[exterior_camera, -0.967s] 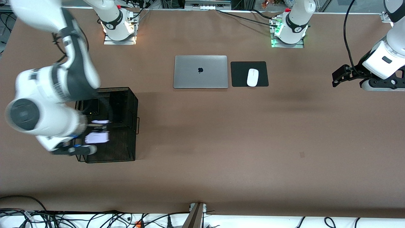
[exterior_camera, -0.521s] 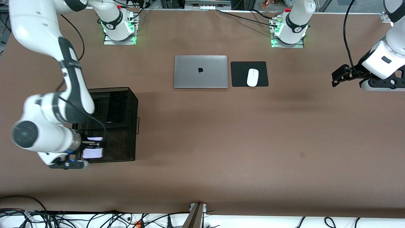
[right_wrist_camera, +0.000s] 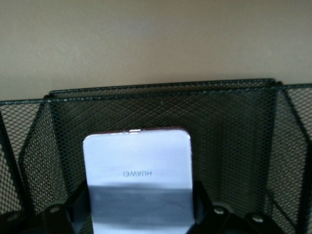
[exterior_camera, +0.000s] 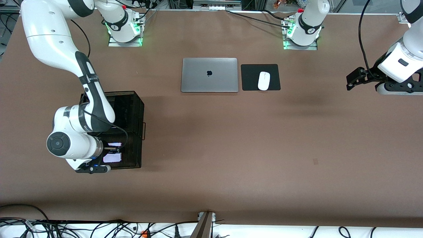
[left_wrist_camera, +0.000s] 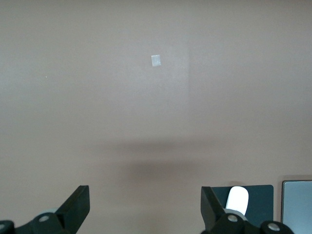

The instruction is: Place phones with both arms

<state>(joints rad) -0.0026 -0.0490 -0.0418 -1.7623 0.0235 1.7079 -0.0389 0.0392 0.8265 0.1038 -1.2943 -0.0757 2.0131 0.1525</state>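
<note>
My right gripper (exterior_camera: 110, 150) is shut on the pale lilac flip phone (exterior_camera: 112, 158). It holds the phone down inside the compartment of the black mesh basket (exterior_camera: 134, 132) that lies nearest the front camera. In the right wrist view the phone (right_wrist_camera: 136, 161) stands between my fingers (right_wrist_camera: 202, 195), with the gripper (right_wrist_camera: 139, 207) inside the mesh walls (right_wrist_camera: 234, 117). The right arm covers much of the basket's farther part, so the two black phones do not show clearly. My left gripper (exterior_camera: 353, 81) is open and empty (left_wrist_camera: 145, 207) and waits over the table at the left arm's end.
A closed silver laptop (exterior_camera: 209, 75) lies mid-table near the bases, with a white mouse (exterior_camera: 263, 80) on a black pad (exterior_camera: 251, 77) beside it. Both also show in the left wrist view: the mouse (left_wrist_camera: 237, 197) and the laptop's corner (left_wrist_camera: 297, 204).
The right arm has swung over the basket and carried the lilac phone down into the compartment nearest the front camera. The left arm has not moved.
</note>
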